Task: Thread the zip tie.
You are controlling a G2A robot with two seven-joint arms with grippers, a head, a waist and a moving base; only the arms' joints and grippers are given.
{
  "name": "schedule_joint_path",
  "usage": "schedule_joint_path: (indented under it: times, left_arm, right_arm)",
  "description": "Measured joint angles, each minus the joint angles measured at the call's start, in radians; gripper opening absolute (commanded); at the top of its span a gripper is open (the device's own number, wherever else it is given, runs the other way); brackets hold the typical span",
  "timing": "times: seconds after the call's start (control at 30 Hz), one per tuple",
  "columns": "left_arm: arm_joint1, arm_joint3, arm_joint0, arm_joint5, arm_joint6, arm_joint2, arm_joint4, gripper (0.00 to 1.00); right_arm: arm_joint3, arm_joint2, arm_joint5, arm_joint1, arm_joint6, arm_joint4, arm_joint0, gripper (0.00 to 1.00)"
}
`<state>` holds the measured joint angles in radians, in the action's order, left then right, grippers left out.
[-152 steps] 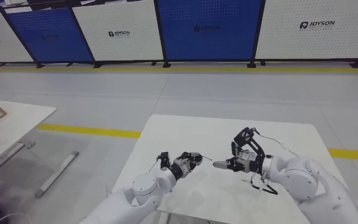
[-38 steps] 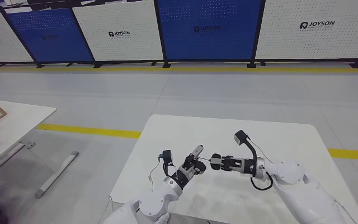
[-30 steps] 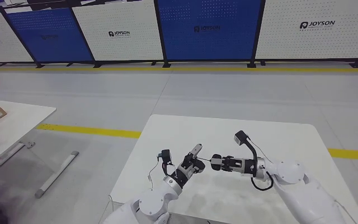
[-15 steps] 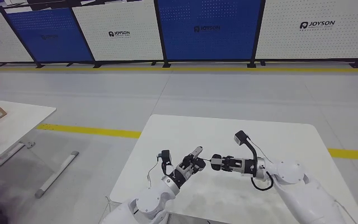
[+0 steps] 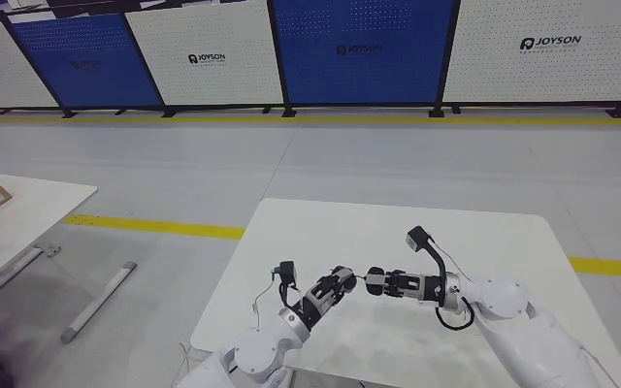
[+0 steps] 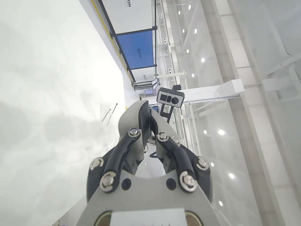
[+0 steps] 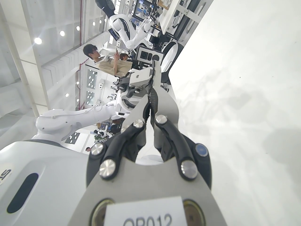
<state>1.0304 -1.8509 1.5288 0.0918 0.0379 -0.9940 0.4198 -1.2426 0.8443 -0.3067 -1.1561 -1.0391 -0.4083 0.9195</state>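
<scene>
Table point(image 5: 466, 233) | left hand point(image 5: 345, 280) facing right hand point(image 5: 371, 281), left of centre

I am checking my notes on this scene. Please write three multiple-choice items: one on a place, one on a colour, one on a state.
1. Where are the left gripper and the right gripper?
A. tip to tip above the table
B. at opposite table edges
C. down on the floor

2. What colour is the table?
A. blue
B. white
C. yellow

3. How are the left gripper's fingers?
A. spread wide
B. shut together
C. bent sideways

1 A: in the top view their tips nearly meet over the table.
2 B: its surface is plain white.
3 B: the left wrist view shows the pads pressed together.
</scene>
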Motion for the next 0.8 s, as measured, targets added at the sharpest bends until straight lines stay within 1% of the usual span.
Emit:
schedule_joint_path:
  times: [0.03,0.07,0.13,0.2,0.27,0.3,0.33,0.37,0.67,0.8]
  left_arm:
    - [0.001,-0.001,0.0,-0.003,0.0,0.0,0.0,0.17]
    - [0.002,-0.002,0.001,-0.004,-0.001,-0.001,0.002,0.27]
    - [0.004,-0.007,0.002,-0.005,-0.006,-0.005,0.007,0.35]
    - [0.005,-0.01,0.006,-0.001,-0.013,-0.009,0.013,0.39]
    - [0.006,-0.012,0.01,-0.001,-0.028,-0.015,0.025,0.33]
    - [0.006,-0.013,0.01,-0.005,-0.036,-0.017,0.032,0.27]
    - [0.007,-0.013,0.01,-0.008,-0.044,-0.022,0.04,0.15]
    - [0.007,-0.012,0.01,-0.009,-0.048,-0.025,0.044,0.0]
    - [0.012,-0.009,0.019,-0.004,-0.072,-0.044,0.044,0.0]
    - [0.015,-0.008,0.023,-0.005,-0.071,-0.048,0.036,0.0]
  right_arm:
    - [0.0,0.0,0.0,0.0,0.0,0.0,0.0,0.0]
    - [0.0,0.0,0.0,0.0,0.0,0.0,0.0,0.0]
    - [0.0,0.0,0.0,0.0,0.0,0.0,0.0,0.0]
    - [0.0,0.0,0.0,0.0,0.0,0.0,0.0,0.0]
    - [0.0,0.0,0.0,0.0,0.0,0.0,0.0,0.0]
    - [0.0,0.0,0.0,0.0,0.0,0.0,0.0,0.0]
    - [0.0,0.0,0.0,0.0,0.0,0.0,0.0,0.0]
    - [0.0,0.0,0.0,0.0,0.0,0.0,0.0,0.0]
    - [0.0,0.0,0.0,0.0,0.0,0.0,0.0,0.0]
    - [0.0,0.0,0.0,0.0,0.0,0.0,0.0,0.0]
